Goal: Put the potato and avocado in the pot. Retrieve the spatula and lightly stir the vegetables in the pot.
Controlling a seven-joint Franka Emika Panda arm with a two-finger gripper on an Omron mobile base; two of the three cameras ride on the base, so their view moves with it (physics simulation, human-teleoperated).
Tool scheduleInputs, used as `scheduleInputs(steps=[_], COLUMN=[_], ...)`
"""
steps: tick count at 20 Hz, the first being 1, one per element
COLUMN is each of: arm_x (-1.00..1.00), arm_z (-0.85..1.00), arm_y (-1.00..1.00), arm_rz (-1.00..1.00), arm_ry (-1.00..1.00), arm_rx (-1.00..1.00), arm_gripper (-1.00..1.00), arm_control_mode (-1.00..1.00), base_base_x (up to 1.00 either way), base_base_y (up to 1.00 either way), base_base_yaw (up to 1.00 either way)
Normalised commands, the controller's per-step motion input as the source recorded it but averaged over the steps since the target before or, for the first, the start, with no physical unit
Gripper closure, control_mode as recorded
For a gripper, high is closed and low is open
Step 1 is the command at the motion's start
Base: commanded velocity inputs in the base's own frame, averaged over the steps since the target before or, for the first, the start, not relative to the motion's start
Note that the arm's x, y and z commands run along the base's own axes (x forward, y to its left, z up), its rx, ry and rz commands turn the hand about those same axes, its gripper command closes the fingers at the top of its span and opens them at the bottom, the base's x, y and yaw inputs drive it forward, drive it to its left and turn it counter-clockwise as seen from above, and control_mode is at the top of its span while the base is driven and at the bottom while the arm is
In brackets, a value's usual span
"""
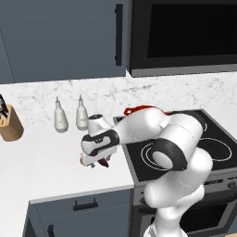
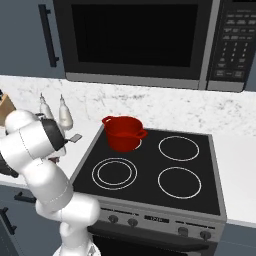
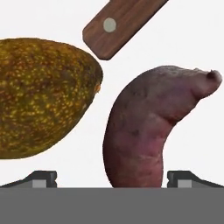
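Gripper (image 3: 112, 179), jaws spread wide and empty, poised low over the white counter (image 1: 46, 157) at frame centre-left. Step in hand, by judgement: the first pickup. One potato (image 3: 148, 127), the maroon curved piece, lies at lower centre between the fingertips (image 3: 43, 178); one avocado (image 3: 43, 96), ochre and speckled, at left; one spatula (image 3: 118, 26), handle end at top. One red pot (image 2: 123, 132) waits on the stove's rear-left ring. Next: descend and close on the potato.

No readable text anywhere. Microwave keypad (image 2: 234, 50) markings too blurred to make out. Bottles (image 1: 60, 116) unlabelled.
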Motion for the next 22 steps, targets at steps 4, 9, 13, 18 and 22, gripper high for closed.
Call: scheduleInputs(steps=[4,9,13,18,22], arm_x=[0.01,0.06,0.02,0.0,-0.29], arm_z=[-0.29,-0.26,-0.18,-0.15,0.0], arm_y=[0.0,0.0,-0.01,-0.01,-0.21], arm_rz=[0.0,0.01,0.01,0.01,0.0], arm_ry=[0.0,0.0,0.0,-0.01,-0.06], arm_rx=[0.0,0.0,0.0,0.0,0.0], arm_gripper=[-1.0,-1.0,1.0,1.0,1.0], arm_control_mode=[-1.0,-1.0,-1.0,-1.0,-1.0], base_base_x=[0.0,0.0,0.0,0.0,0.0], base_base_y=[0.0,0.0,0.0,0.0,0.0], base_base_yaw=[0.0,0.0,0.0,0.0,0.0])
